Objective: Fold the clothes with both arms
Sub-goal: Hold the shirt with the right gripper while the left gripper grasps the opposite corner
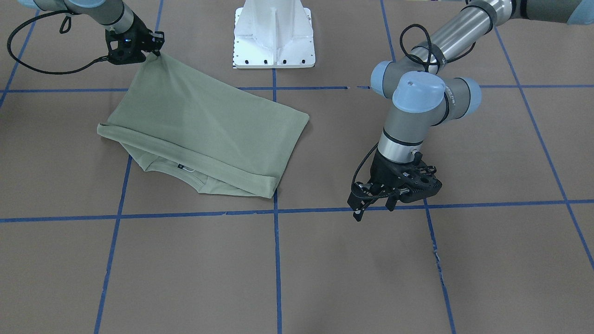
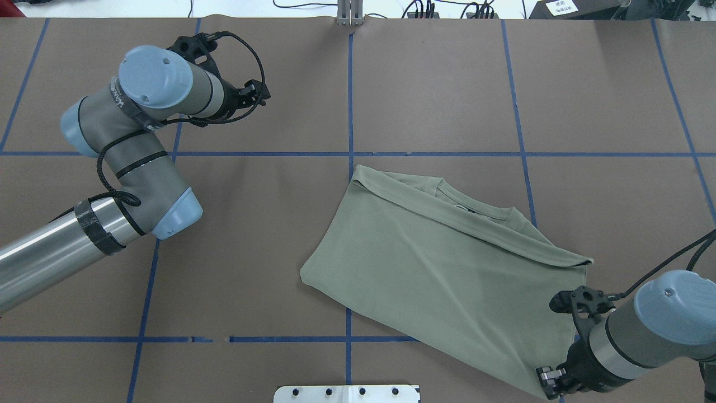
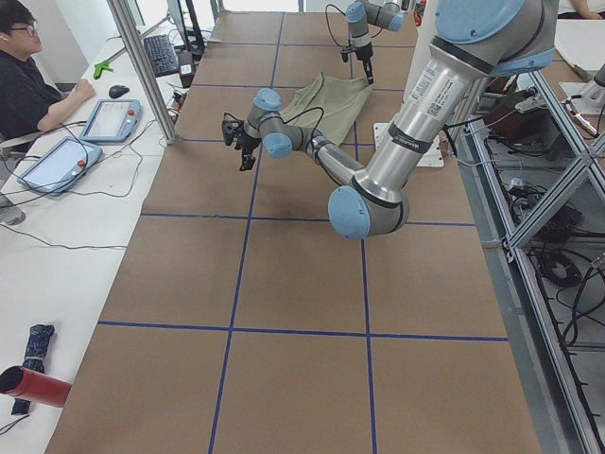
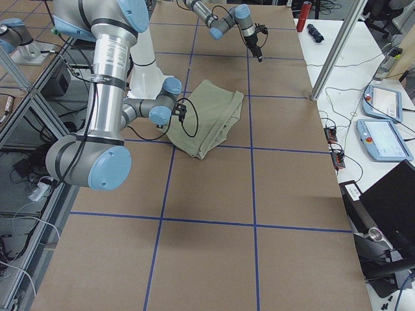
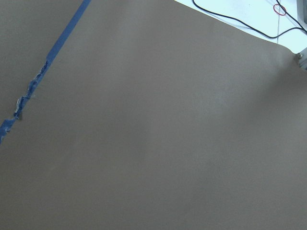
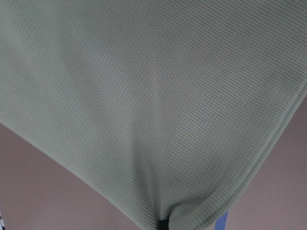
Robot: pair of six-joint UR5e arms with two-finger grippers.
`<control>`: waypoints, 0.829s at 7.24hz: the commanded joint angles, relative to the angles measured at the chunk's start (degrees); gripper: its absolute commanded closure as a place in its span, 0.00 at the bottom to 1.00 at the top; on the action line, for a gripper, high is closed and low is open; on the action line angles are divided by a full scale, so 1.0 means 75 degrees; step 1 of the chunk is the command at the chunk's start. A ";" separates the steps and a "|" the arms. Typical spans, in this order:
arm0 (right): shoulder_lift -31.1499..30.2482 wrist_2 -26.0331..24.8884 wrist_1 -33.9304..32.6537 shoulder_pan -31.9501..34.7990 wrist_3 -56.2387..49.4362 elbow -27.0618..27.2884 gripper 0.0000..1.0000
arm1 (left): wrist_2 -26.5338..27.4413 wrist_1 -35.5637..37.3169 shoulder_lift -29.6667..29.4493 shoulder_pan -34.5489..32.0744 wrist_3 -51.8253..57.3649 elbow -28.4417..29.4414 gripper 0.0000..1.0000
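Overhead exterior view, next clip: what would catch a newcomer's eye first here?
The folded sage-green shirt lies right of centre in that view, with one near corner lifted taut. The right gripper pinches that corner at the robot's edge of the table. The left gripper hangs open and empty over the brown table, well apart from the shirt.

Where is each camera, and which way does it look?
Front-facing: across the table, facing robot; left arm, right arm, shirt.
Overhead: behind robot, looking down; both arms.
Exterior left: table's left end; left arm nearest.
Exterior right: right end; right arm nearest.
Left wrist: down at table paper.
Right wrist: shirt close up.
Shared: front-facing and overhead show right gripper gripping shirt.
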 commanded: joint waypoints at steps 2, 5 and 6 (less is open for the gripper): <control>0.0051 0.0556 0.0026 -0.0060 0.0048 0.0150 0.00 | -0.0010 -0.0021 0.0002 0.0222 -0.0051 -0.0070 0.01; 0.0845 0.0568 0.0026 0.1937 0.0025 0.0057 0.00 | -0.1093 0.0038 0.0200 0.0855 -0.0248 -0.0899 0.01; 0.1057 0.0521 0.0026 0.2606 -0.0010 0.0056 0.00 | -0.1680 0.0049 0.0352 0.0995 -0.0818 -0.1285 0.01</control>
